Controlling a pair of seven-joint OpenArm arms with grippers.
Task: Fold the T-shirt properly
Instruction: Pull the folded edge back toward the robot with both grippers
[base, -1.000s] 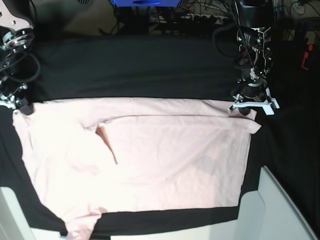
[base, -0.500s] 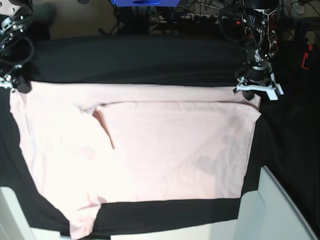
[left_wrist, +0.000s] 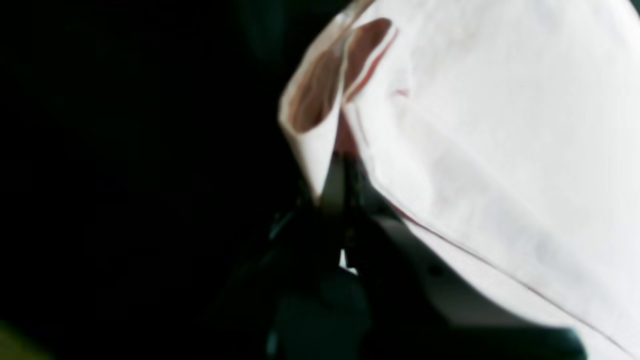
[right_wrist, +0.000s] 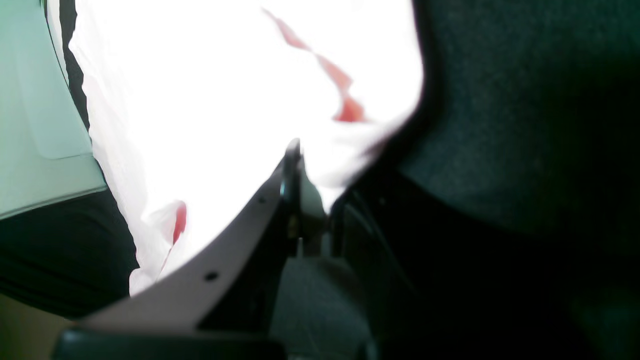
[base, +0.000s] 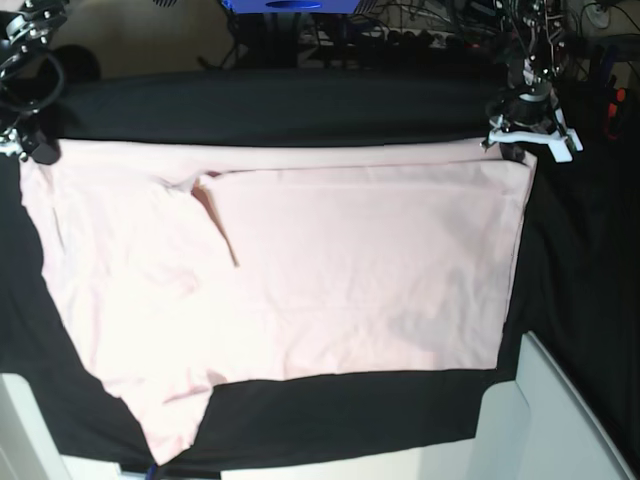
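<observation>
Base view — I've both jaws clamped on the T-shirt (base: 300, 270) edge; uneven pulling could slip cloth from between them.

1. Setting: a robotics lab or test bench, not a home.
2. Work surface: a table draped in a black table cloth (base: 280, 110), laid flat as a staging area.
3. Far edge: a tangle of loose cables (base: 410, 35) running behind the table, with a blue object (base: 285, 5) partly in view.
4. Fixtures: two robot arms mounted at the far corners, left arm (base: 530, 60) and right arm (base: 25, 60).
5. Near corners: pale panels (base: 545, 420) bordering the table.
</observation>
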